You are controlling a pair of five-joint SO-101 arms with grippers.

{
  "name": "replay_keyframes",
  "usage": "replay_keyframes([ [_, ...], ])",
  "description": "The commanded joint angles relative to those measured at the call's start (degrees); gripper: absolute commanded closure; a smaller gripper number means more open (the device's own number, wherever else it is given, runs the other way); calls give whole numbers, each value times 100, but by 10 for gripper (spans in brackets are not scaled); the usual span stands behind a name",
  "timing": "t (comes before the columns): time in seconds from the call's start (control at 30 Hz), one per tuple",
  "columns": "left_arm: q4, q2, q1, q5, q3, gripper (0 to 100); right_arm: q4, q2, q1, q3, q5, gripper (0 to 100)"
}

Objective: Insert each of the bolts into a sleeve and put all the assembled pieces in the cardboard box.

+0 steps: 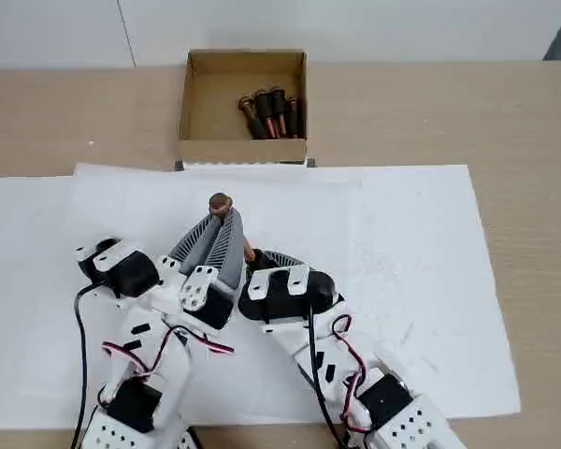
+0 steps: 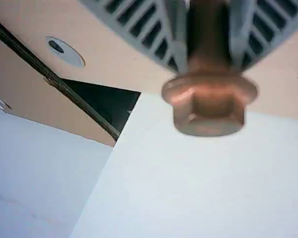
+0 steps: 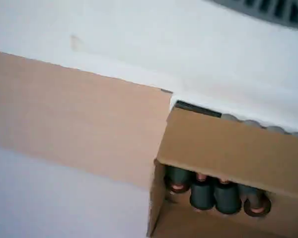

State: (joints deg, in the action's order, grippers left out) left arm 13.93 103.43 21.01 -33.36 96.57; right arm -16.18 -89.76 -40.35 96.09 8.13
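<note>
White paper (image 1: 402,243) covers the counter (image 1: 449,112) before the cardboard box (image 1: 196,103); left gripper (image 1: 222,215) fingers clamp a bolt (image 2: 208,99), likely awaiting alignment with a sleeve.

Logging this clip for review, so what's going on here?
The left arm holds a copper bolt clamped in its jaws, over the white paper just in front of the cardboard box. The right arm sits close beside it. Several assembled pieces already lie in the box.
</note>
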Motion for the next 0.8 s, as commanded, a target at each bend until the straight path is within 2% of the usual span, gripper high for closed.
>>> replay_keyframes([
  [0.0,-105,62,158,-35,-22,994,13,-66,-57,79,44,995],
  [0.23,-35,53,413,-35,-22,994,13,-66,-57,79,44,995],
  [0.43,721,70,457,-26,-31,994,13,-66,-48,79,44,995],
  [0.77,1855,70,1196,0,-418,994,13,-66,-31,79,44,995],
])
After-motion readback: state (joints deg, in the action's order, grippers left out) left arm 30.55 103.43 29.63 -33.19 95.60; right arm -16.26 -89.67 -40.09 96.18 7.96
